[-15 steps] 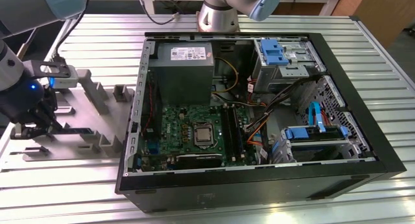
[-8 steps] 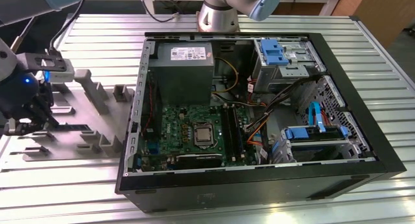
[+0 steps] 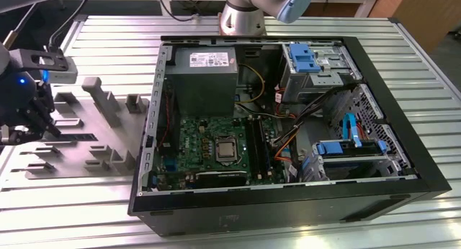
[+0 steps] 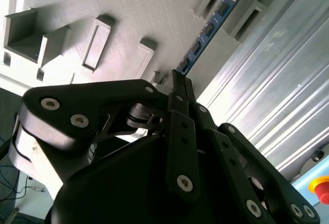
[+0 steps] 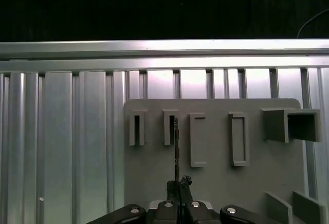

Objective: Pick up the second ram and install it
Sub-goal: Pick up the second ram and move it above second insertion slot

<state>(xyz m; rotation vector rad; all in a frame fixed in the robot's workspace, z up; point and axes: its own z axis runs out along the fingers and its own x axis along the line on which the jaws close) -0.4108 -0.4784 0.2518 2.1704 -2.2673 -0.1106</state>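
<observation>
Claw [image 4: 176,80] narrow, fingertips pinched on the near end of the second ram [image 4: 208,29]. The blue-green stick is held on edge above the grey holder tray [image 4: 128,13]. In the first wrist view it runs straight out from my fingertips, edge-on. In the exterior view my wrist sits low at the exterior view's left, angled down over the tray. The tray lies on the ribbed metal surface [image 3: 432,65] beside the open computer case [image 3: 288,206]. My arm base [image 3: 241,19] stands behind the case.
</observation>
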